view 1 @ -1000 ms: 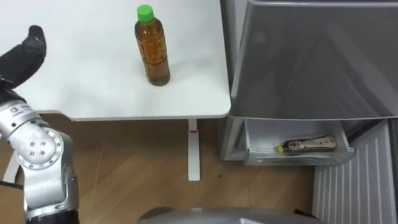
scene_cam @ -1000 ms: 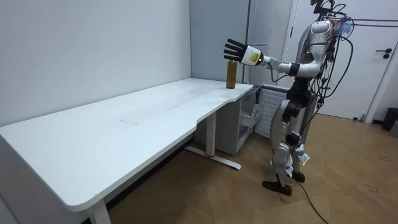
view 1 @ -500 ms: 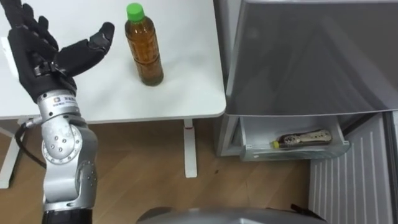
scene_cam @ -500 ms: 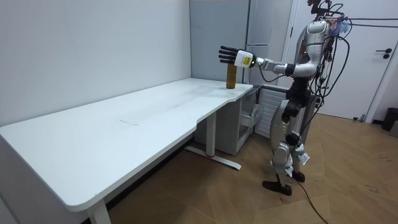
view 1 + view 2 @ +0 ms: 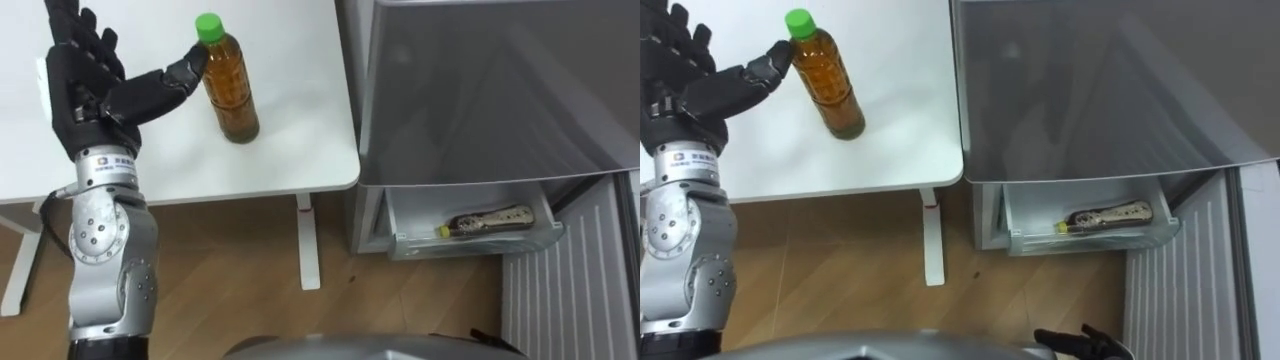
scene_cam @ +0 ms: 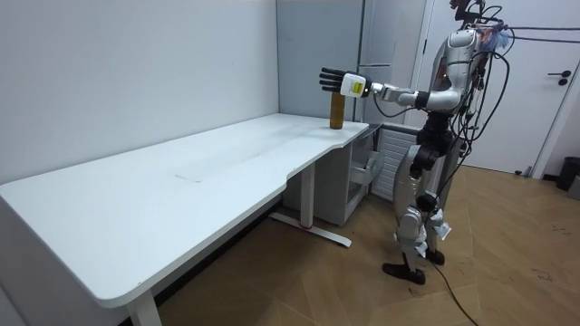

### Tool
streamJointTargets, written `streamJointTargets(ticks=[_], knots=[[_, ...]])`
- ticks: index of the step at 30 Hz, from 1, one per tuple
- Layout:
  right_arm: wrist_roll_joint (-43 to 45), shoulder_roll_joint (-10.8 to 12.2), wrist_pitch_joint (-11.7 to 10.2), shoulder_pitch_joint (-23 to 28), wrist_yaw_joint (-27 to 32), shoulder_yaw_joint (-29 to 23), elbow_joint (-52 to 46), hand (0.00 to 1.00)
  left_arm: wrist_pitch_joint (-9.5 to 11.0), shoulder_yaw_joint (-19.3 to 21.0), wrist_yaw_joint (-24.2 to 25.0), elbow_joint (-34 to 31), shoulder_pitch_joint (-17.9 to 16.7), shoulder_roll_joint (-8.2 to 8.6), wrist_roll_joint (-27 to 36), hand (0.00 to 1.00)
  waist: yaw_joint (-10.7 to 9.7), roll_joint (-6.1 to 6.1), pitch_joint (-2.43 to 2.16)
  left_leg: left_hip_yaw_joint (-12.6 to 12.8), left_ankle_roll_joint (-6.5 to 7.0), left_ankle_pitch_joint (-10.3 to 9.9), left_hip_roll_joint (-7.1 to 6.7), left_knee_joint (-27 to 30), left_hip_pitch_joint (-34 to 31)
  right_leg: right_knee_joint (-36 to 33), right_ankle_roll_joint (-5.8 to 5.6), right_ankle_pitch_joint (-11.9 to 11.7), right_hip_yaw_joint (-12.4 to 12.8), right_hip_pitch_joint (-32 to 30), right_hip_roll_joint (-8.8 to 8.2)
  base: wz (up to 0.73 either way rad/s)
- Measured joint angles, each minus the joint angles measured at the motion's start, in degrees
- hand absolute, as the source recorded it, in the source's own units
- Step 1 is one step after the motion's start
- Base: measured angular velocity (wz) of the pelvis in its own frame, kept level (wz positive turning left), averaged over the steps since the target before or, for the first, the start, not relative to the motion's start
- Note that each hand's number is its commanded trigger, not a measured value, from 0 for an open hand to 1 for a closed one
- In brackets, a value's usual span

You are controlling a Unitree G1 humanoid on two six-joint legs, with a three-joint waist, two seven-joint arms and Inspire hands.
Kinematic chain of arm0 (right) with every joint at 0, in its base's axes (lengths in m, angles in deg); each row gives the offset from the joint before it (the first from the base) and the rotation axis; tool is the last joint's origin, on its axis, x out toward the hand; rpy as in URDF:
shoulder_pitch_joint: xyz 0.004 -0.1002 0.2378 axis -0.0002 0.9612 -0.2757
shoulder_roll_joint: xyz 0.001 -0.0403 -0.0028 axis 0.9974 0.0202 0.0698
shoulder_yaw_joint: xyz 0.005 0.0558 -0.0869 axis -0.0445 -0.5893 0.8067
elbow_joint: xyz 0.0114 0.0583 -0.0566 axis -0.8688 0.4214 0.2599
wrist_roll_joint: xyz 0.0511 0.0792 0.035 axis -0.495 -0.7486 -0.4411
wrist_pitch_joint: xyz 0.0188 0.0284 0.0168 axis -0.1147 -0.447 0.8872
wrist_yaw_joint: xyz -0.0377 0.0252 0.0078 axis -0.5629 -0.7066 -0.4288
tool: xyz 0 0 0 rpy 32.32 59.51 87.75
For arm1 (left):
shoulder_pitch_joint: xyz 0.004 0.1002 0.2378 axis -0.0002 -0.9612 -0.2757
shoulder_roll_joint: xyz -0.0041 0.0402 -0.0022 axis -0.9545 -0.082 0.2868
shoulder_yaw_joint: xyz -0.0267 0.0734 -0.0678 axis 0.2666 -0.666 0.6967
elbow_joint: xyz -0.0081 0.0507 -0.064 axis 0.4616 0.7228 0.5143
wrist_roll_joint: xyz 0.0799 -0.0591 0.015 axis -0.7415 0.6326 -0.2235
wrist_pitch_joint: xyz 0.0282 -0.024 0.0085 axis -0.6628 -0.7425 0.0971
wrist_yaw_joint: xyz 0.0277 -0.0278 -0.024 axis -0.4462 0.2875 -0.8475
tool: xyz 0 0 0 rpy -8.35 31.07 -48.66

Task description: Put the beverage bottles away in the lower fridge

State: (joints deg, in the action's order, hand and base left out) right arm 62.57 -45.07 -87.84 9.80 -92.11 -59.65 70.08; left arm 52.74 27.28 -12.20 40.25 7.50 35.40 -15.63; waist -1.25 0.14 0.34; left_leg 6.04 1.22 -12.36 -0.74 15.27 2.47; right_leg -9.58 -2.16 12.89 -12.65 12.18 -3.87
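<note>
Bottle (image 5: 228, 80): clear plastic, amber drink, green cap, standing upright on white table (image 5: 290, 140), upper left of frame. Left hand (image 5: 95, 85) hovering beside it, fingers spread straight, thumb tip near neck, grasping nothing. Second bottle (image 5: 490, 222) lying in open fridge drawer (image 5: 470, 250), lower right. Right hand (image 5: 1085, 345) showing at bottom edge.

Bottle (image 5: 232, 95) upright on tabletop (image 5: 290, 150), near its right front corner. Left robot hand (image 5: 95, 90) just left of it, above the tabletop, thumb tip by the bottle's neck. Fridge (image 5: 480, 90) close beside the tabletop's right edge. Its lower drawer (image 5: 470, 247) stands open; second bottle (image 5: 490, 221) lies on its side inside.
</note>
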Motion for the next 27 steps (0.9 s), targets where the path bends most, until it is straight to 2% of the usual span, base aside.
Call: streamJointTargets(ticks=[6,13,27], knots=[[0.00,-0.16,0.02,0.02,0.04,-0.66,0.04,0.00,-0.62,0.24,0.98,-0.01,0.01,0.00,1.85,0.00,-0.03,-0.32,0.00,0.01,0.00,0.01,0.02,0.05,0.08,-0.04,0.00,0.00,0.26,0.05,0.00,0.00],[-0.26,-0.01,0.15,0.01,-0.15,-0.96,0.07,0.00,-0.68,2.12,1.49,-0.02,0.01,-0.01,7.65,0.00,0.00,-0.10,0.03,0.00,0.00,0.00,0.02,0.15,-0.07,-0.08,0.00,0.00,-0.03,-0.10,0.00,0.00],[-0.44,0.11,1.12,-0.07,-0.21,-1.25,0.05,0.00,-1.17,2.75,2.59,-0.04,0.01,-0.01,7.88,0.00,0.02,0.30,-0.04,-0.03,0.02,-0.02,0.03,0.52,-0.68,-0.12,0.00,0.00,-0.13,-0.45,0.01,0.00]])
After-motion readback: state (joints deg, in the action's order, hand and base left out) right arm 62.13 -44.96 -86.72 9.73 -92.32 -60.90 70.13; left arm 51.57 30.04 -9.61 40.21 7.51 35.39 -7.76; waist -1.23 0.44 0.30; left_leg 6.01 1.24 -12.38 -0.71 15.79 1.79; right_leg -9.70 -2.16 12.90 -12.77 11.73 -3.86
